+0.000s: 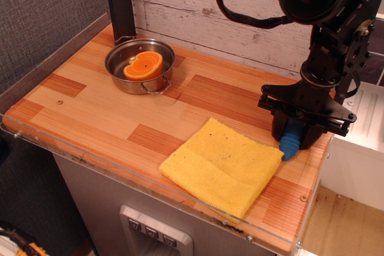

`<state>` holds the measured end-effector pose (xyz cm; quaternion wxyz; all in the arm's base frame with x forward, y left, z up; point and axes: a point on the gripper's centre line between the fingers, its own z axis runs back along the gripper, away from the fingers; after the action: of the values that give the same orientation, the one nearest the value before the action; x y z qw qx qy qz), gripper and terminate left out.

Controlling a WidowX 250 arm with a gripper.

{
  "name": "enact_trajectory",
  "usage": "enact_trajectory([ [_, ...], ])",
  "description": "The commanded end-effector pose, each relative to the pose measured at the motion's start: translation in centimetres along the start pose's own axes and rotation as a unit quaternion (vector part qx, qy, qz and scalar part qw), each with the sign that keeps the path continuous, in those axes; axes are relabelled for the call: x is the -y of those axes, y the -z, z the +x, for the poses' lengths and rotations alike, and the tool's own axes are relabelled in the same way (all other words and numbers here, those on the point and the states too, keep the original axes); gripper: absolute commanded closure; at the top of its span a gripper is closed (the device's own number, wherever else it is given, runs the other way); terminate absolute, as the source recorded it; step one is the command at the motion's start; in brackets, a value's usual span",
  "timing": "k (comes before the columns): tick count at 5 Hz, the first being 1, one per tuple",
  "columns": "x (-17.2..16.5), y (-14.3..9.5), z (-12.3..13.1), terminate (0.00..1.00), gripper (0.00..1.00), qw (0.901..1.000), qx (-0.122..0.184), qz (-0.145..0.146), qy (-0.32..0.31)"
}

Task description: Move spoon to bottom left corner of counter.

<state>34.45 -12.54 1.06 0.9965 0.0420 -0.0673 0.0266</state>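
Observation:
The spoon (291,146) lies at the right edge of the wooden counter (108,118), just beyond the yellow cloth's right corner. Only the lower part of its ribbed blue handle shows. Its metal bowl is hidden behind the gripper. My gripper (294,138) is down on the counter with one black finger on each side of the blue handle, closed in against it. The counter's near left corner (27,118) is far from the spoon.
A steel pot (127,83) holding an orange slice-shaped object (143,66) stands at the back left. A folded yellow cloth (222,166) lies at front centre-right. A black post (120,1) rises behind the pot. A white unit (360,148) stands beside the right edge.

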Motion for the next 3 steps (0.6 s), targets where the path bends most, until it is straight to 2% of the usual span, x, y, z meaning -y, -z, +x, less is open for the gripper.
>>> enact_trajectory([
  [1,-1.0,-4.5,2.8,0.0,1.0,0.9905,0.113,-0.076,-0.022],
  [2,-2.3,-8.4,4.0,0.0,1.0,0.9693,0.226,-0.091,-0.032],
  [3,-4.7,-10.4,3.2,0.0,1.0,0.9544,0.285,-0.083,-0.029],
])
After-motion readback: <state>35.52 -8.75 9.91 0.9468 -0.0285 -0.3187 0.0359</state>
